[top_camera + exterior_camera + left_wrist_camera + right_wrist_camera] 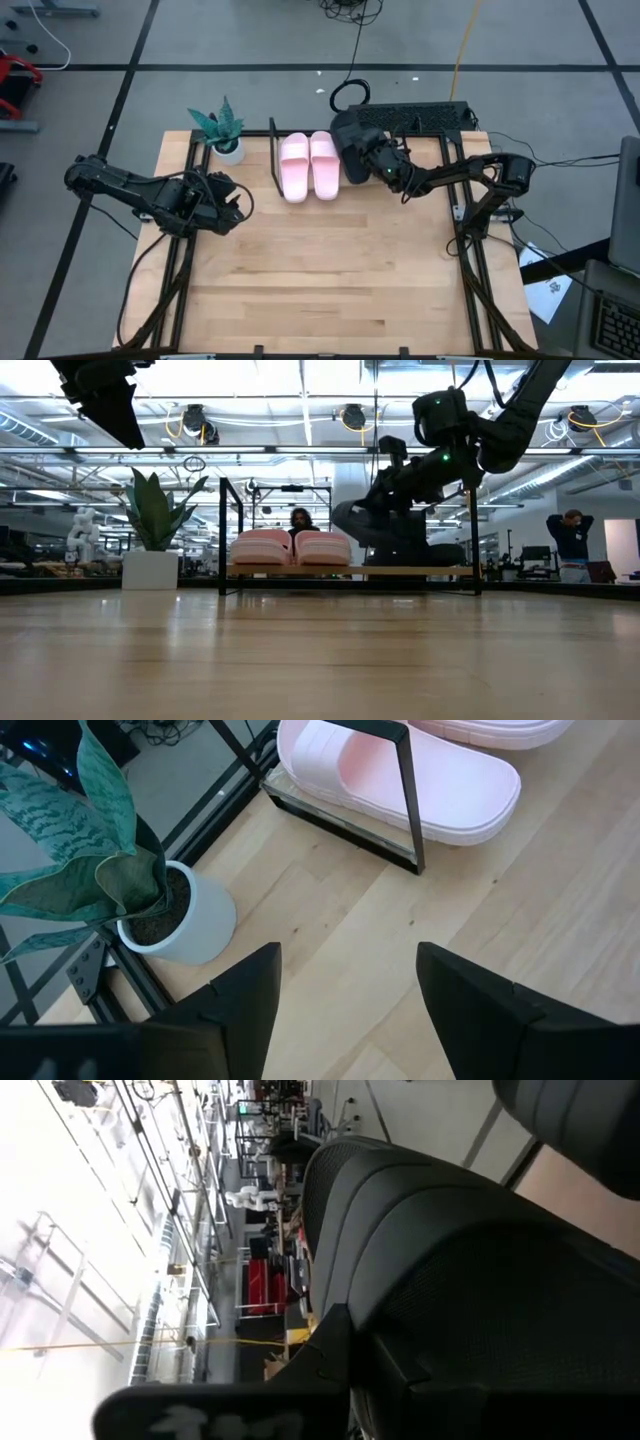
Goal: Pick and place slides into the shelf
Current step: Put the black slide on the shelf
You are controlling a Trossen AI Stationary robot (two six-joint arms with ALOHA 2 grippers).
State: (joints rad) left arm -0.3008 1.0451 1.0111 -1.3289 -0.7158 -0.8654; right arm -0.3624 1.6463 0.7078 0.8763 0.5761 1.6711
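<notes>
The pale pink pair (308, 165) lies side by side on the shelf board (350, 571), next to the left wire end frame (272, 150). My right gripper (382, 165) is shut on a black slide (355, 150), which hangs tilted over the shelf just right of the pink pair (292, 548). A second dark shape (590, 1120) shows past it; whether it is the other black slide I cannot tell. My left gripper (235, 205) hovers open over the table's left part, below the plant, and its wrist view shows a pink slide (420, 780) behind the end frame (408, 800). My right gripper holds the black slide (470, 1280) from the table's right side, slanting down toward the shelf. One finger (330, 1365) lies against the slide's ribbed side; the slide hides the other finger and the exact part held. In the low view the slide (385, 525) sits tilted above the board.
A potted plant (222, 135) in a white pot stands left of the shelf at the far left corner. A black bar with cables (415, 115) lies along the far edge behind the shelf. The near half of the wooden table (320, 290) is bare. A person (572, 545) stands far behind.
</notes>
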